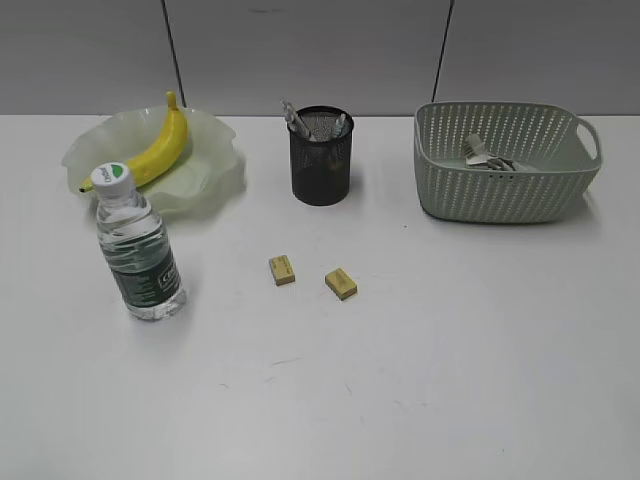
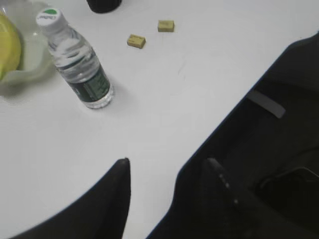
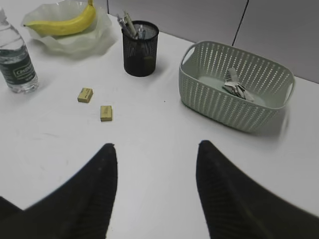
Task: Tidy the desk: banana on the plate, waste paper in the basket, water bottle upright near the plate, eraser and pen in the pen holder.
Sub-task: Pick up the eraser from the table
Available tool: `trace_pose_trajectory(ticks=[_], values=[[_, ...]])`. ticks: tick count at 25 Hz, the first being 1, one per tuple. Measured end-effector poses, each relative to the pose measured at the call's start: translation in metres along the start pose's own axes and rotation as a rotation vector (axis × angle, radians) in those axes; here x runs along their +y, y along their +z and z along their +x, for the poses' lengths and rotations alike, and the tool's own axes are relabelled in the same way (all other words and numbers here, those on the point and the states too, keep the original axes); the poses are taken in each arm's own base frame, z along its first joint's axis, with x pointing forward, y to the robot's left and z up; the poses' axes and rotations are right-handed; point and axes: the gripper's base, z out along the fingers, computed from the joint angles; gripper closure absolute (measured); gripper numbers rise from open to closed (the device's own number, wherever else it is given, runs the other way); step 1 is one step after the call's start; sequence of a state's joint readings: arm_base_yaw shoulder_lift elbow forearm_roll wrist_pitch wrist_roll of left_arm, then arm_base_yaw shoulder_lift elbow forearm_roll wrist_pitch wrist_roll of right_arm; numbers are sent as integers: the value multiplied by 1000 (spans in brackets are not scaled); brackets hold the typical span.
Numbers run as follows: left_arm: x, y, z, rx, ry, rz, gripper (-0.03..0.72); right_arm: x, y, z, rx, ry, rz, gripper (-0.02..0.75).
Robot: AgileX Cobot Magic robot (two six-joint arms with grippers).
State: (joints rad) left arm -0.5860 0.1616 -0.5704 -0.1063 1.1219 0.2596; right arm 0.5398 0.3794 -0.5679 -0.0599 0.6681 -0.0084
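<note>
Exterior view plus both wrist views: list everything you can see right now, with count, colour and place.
desk: one, white, under everything
plate: one, pale green, wavy rim, back left
banana: one, yellow, lying in the plate
water bottle: one, clear with dark green label, upright in front of the plate
pen holder: one, black mesh, back centre
pens: a few, grey-white, exact count unclear, standing in the pen holder
erasers: two, tan-yellow, loose on the desk in front of the pen holder, apart from each other
basket: one, sage green, back right
waste paper: one wad, white with grey print, inside the basket
left end effector: black, open, holding nothing
right end effector: black, open, holding nothing
</note>
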Motion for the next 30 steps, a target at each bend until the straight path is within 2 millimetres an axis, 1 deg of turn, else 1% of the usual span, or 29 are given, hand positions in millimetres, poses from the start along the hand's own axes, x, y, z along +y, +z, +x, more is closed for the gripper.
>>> trace_pose_trajectory(ticks=[2,6,13,16,19,20,23,27,30], values=[[-1,-5,9,-75,-8,-26,339,1,19,-9,78,-31,-11,325],[0,-14,16,-163,-43,-78,342,3,62,-33,213,-48,-39,325],[0,-14,16,-165,-50,-86,342,8,166,-74,450,-28,-81,325],[0,-14,16,-165,-55,-85,342,18,218,-74,621,-55,-112,325],[0,-14,16,-167,-68,-79,346,37,263,-70,757,-112,-147,325],[0,-14,16,-167,-71,-79,347,44,275,-70,788,-128,-158,325],[0,-14,16,-167,-74,-78,348,60,319,-58,906,-133,-168,325],[0,-14,16,-167,-76,-77,348,68,364,-43,1018,-103,-146,306],[0,-14,16,-167,-78,-77,349,73,394,-26,1075,-81,-131,254]])
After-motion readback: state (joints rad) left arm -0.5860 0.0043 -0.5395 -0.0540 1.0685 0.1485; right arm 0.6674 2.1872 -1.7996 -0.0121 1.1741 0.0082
